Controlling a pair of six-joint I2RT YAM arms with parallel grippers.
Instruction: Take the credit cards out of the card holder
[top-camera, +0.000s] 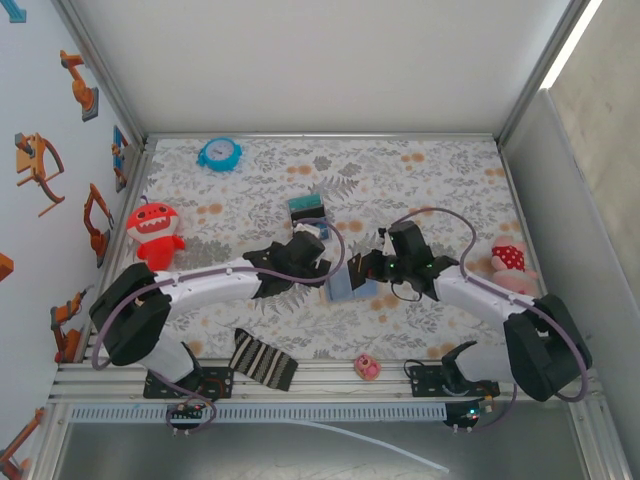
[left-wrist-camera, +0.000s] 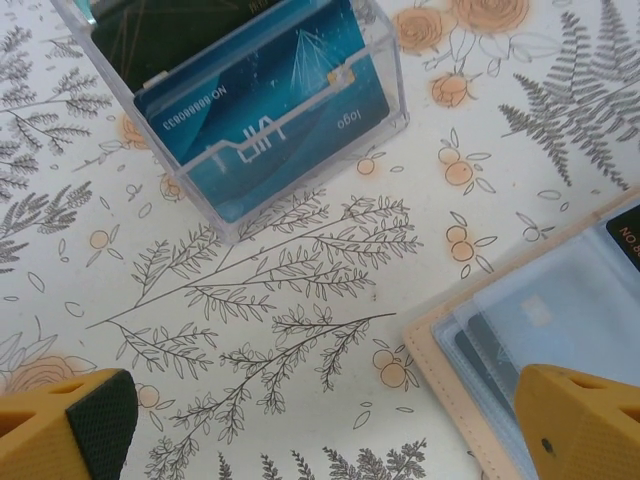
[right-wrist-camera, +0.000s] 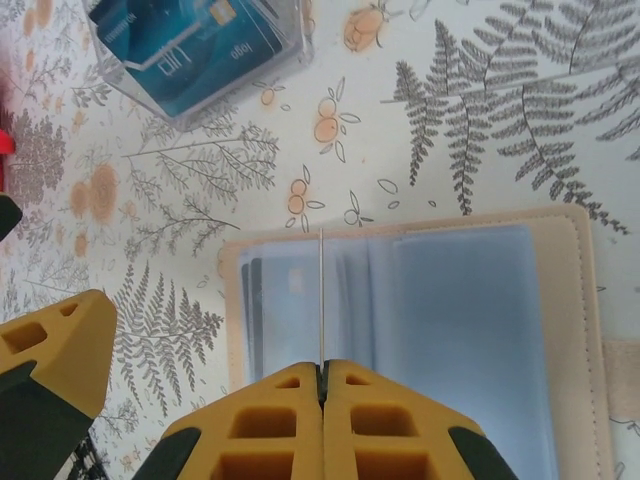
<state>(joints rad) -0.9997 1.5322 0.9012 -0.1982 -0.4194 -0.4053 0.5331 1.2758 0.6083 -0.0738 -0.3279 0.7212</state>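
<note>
The card holder (right-wrist-camera: 450, 330) lies open on the floral cloth, tan-rimmed, with pale blue clear sleeves and dark cards in its left pockets. It also shows in the left wrist view (left-wrist-camera: 560, 310) and between the arms (top-camera: 345, 283). My right gripper (right-wrist-camera: 322, 368) is shut on a thin, straight credit card (right-wrist-camera: 322, 290) seen edge-on above the holder's left panel. My left gripper (left-wrist-camera: 325, 430) stands wide open over bare cloth just left of the holder, holding nothing. A clear plastic box (left-wrist-camera: 250, 100) with blue cards upright in it stands beyond.
The clear box (top-camera: 308, 210) sits just beyond the left gripper (top-camera: 300, 250). A red plush (top-camera: 152, 228) lies at the left, a blue clock (top-camera: 219, 153) at the back, a pink-and-white plush (top-camera: 510, 262) at the right. A striped cloth (top-camera: 262, 360) and a small pink toy (top-camera: 367, 367) lie near the front edge.
</note>
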